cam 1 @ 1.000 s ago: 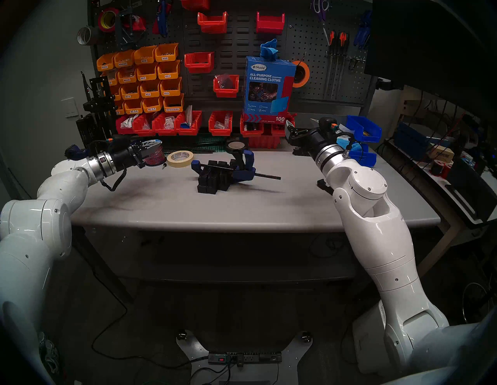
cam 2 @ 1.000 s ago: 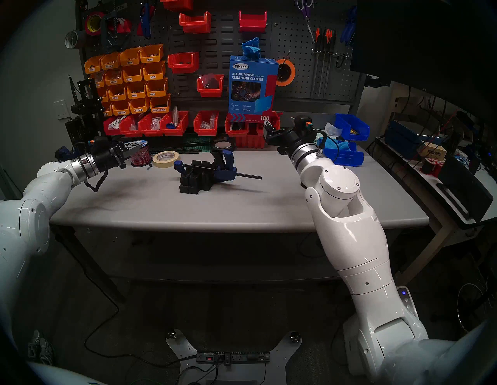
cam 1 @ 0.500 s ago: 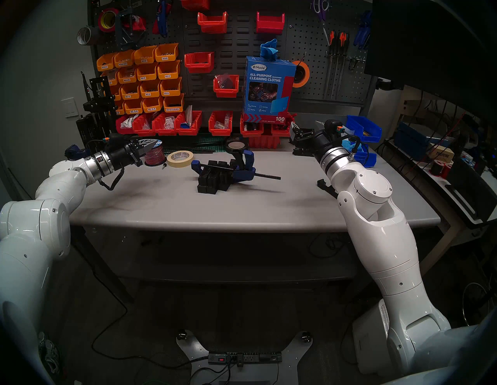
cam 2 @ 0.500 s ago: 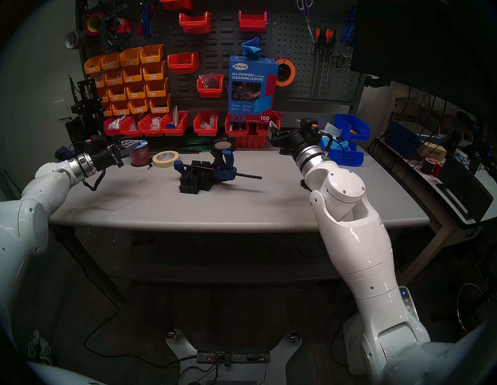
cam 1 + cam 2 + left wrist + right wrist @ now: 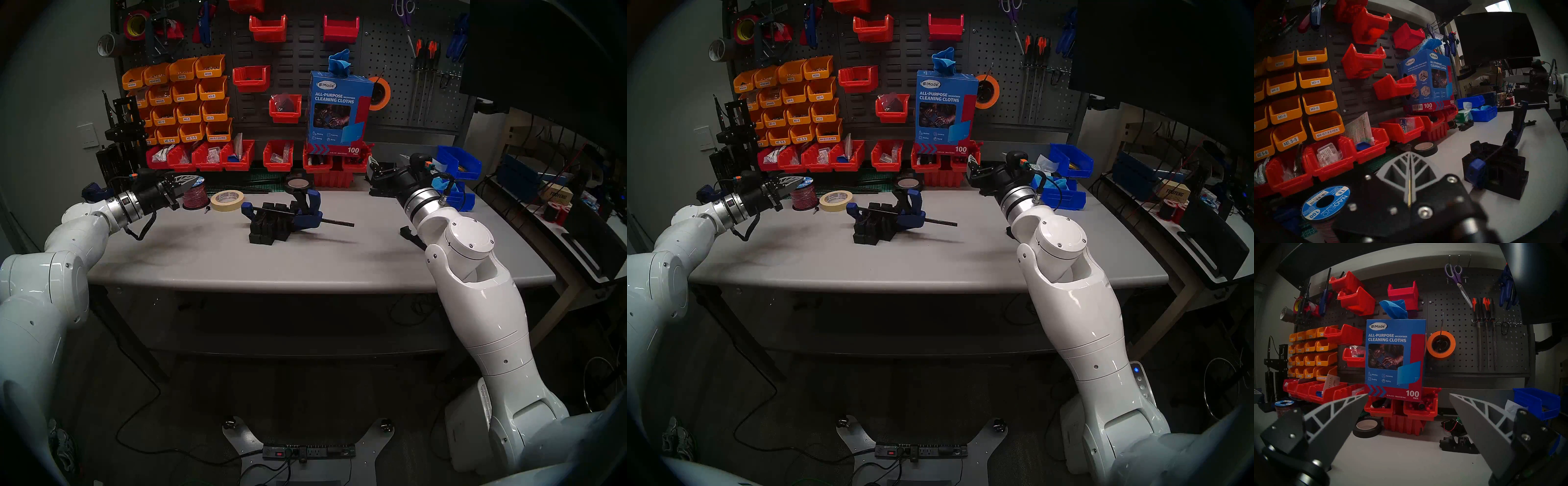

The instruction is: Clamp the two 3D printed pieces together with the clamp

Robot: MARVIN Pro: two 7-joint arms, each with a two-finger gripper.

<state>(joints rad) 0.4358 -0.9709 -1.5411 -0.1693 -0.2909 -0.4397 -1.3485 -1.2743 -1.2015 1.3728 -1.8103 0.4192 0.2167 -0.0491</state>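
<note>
Head stereo left: we see the clamp (image 5: 298, 213) already set across the two 3D printed pieces (image 5: 269, 225) at mid table (image 5: 305, 258).

Our left claw (image 5: 190, 181) hangs nearly closed near the wire spool (image 5: 195, 197), holding a thin gold pin. Our right claw (image 5: 1408, 414) gapes wide (its wrist view shows both fingers far apart), well away by the cleaning-cloth box (image 5: 337, 113). Neither touches the blue jaws, which sit at either end of the black blocks.
</note>
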